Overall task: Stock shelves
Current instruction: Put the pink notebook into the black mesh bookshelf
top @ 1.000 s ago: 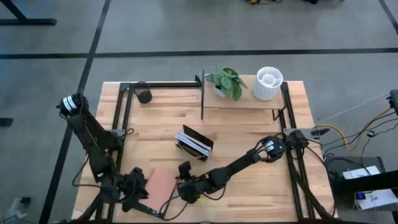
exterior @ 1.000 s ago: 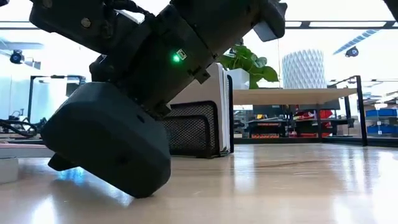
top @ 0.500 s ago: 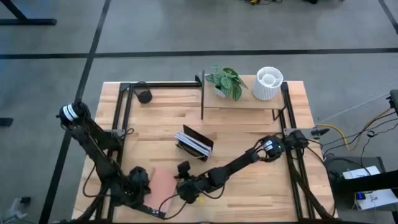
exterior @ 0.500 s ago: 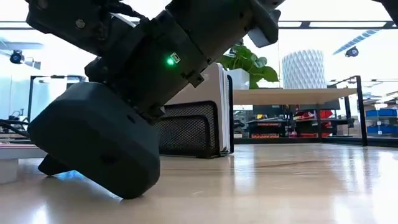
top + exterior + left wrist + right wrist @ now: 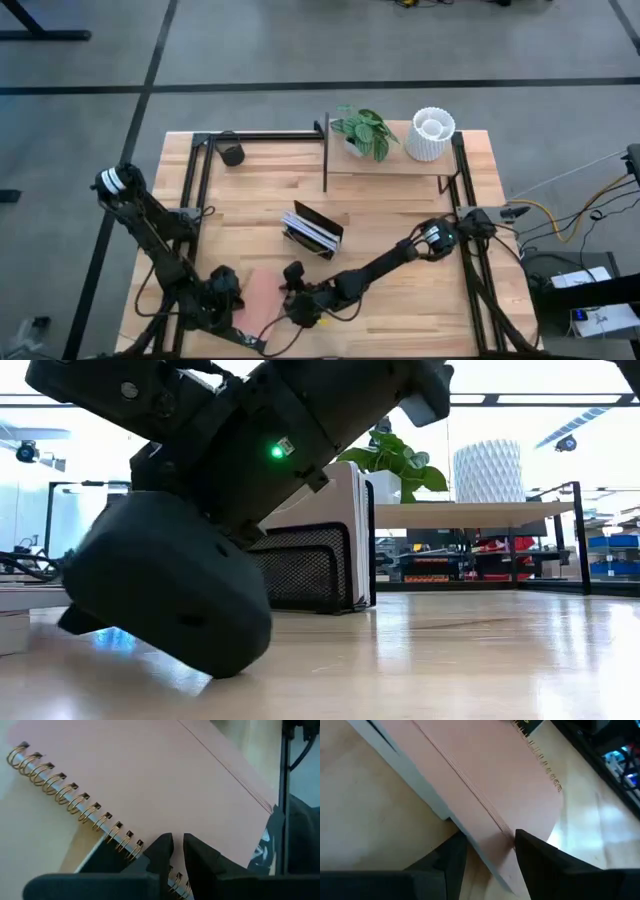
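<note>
One pink-covered notebook with gold spiral wire binding (image 5: pixel 258 296) lies flat on top of a dark-covered book on the light wood counter (image 5: pixel 400 210) near its front edge, between the two arms. It looks light, thin and floppy, with a smooth cover likely to slip; best taken by an edge, since the wire spine gives poor purchase.

The right end effector (image 5: pixel 487 851) has the notebook's page edge between its open fingers. The left end effector (image 5: pixel 178 851) sits at the spiral side, fingers nearly pressed together with the wire binding just ahead of them; can't tell if it grips anything.

One black metal-framed shelf unit with pale wooden board (image 5: pixel 390 165) stands at the back of the counter, well apart from the notebook.

Counts: one white ribbed vase (image 5: pixel 431 134) and one green potted plant (image 5: pixel 362 130) on the board. One dark mesh book rack (image 5: pixel 313 230) mid-counter.
</note>
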You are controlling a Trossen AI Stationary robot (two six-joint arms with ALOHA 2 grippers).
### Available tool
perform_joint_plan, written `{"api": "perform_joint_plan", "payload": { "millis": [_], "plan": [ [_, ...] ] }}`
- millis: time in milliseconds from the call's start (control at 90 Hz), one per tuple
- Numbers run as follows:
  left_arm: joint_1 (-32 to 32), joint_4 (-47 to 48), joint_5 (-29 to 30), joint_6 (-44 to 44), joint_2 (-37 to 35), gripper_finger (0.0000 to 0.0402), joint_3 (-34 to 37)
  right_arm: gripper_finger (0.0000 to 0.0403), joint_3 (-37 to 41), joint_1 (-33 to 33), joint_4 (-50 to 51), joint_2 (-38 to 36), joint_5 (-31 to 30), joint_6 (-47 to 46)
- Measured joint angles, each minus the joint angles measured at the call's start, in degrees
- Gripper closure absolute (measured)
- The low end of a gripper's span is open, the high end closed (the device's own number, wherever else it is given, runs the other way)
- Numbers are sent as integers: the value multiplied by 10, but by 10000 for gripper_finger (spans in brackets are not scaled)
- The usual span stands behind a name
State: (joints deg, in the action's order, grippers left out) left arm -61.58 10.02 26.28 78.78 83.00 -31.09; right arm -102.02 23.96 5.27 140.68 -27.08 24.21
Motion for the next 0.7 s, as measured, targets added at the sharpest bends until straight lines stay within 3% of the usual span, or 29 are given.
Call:
{"api": "perform_joint_plan", "payload": {
  "millis": [322,622,700],
  "plan": [
    [3,2,2,-9,-2,359,0,278,-1,6,-37,0,-18,47],
    [4,16,16,-83,-56,359,4,384,-81,9,115,8,-24,-128],
    [4,17,23,-116,-85,359,4,393,-106,10,159,9,-20,-190]
  ]
}}
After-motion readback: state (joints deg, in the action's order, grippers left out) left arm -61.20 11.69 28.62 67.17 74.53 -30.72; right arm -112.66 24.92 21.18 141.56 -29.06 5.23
